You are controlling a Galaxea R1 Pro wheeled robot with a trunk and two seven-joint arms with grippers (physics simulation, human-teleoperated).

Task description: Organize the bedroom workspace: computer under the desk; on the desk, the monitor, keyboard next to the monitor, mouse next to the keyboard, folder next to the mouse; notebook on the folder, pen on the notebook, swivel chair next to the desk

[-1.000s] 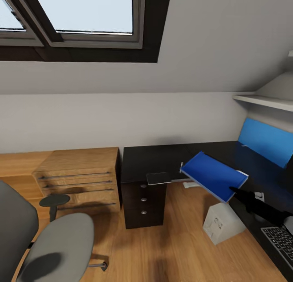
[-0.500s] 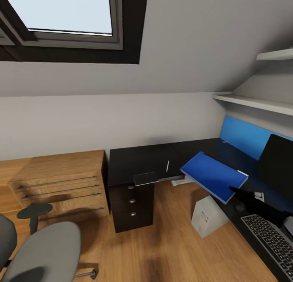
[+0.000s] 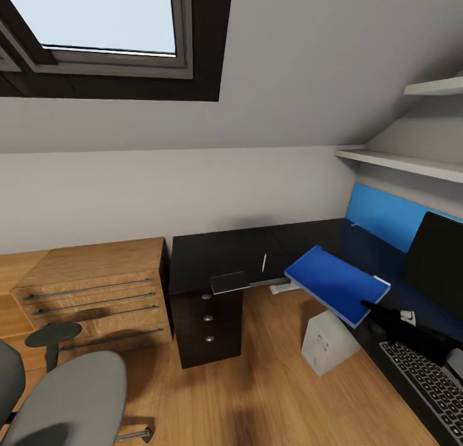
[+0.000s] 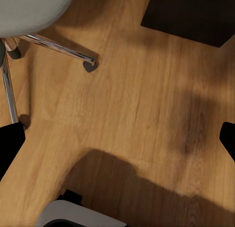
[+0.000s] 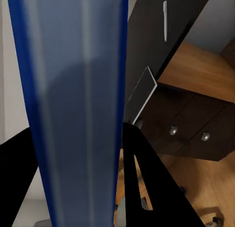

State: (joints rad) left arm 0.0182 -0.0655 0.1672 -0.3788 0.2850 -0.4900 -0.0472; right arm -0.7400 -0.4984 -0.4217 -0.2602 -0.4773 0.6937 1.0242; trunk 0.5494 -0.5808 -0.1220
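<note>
My right gripper (image 3: 369, 304) is shut on the bright blue folder (image 3: 334, 281), holding it in the air, tilted, over the inner corner of the black L-shaped desk (image 3: 218, 252). In the right wrist view the folder (image 5: 73, 89) stands edge-on between the black fingers (image 5: 147, 178). The greyish notebook (image 3: 230, 283) lies at the desk's front edge above the drawers, and the pale pen (image 3: 264, 262) lies beside it. The monitor (image 3: 438, 263) and keyboard (image 3: 426, 382) sit on the desk's right wing. The computer (image 3: 326, 343) stands below it. My left gripper (image 4: 117, 138) hangs open over the floor by the swivel chair (image 3: 67, 394).
Low wooden shelving (image 3: 90, 284) stands left of the black drawer unit (image 3: 207, 327). White wall shelves (image 3: 399, 162) and a blue back panel (image 3: 379, 216) run above the desk's right wing. A skylight (image 3: 103, 22) sits in the sloped wall. The chair's chrome base and castor (image 4: 89, 65) are near my left gripper.
The head view has swung right, bringing the monitor and more of the keyboard into sight. The folder stays held in my right gripper, at much the same place in the view.
</note>
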